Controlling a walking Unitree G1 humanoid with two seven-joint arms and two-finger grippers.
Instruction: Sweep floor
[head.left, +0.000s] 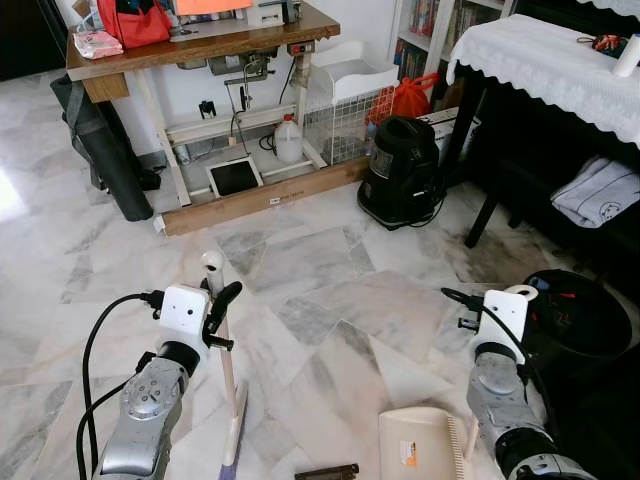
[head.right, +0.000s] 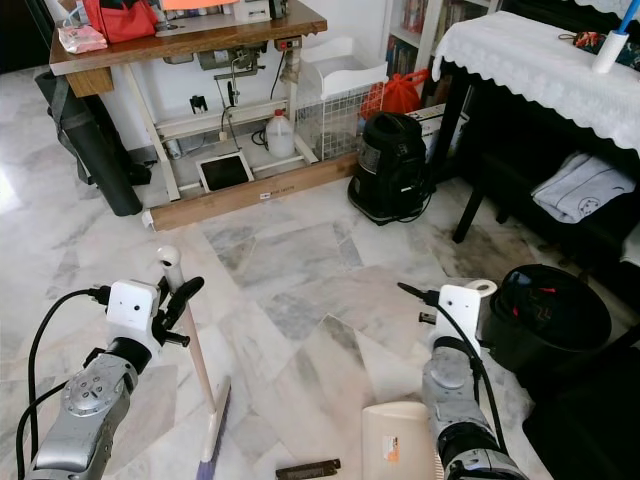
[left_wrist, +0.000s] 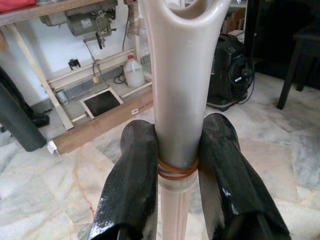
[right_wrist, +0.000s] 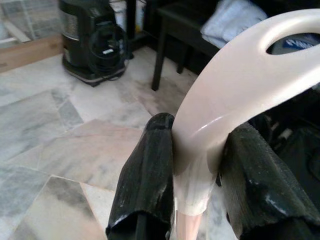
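On the marble floor (head.left: 330, 260) before the sewing table (head.left: 200, 50), the left gripper (left_wrist: 181, 165) is clamped on the broom handle (left_wrist: 181, 90) — broom head (head.left: 233, 440) down on the tiles. Over on the right, the right gripper (right_wrist: 200, 165) pinches the dustpan handle (right_wrist: 235, 95) — the cream dustpan (head.left: 420, 445) sits low beside the black bin (head.left: 580, 310).
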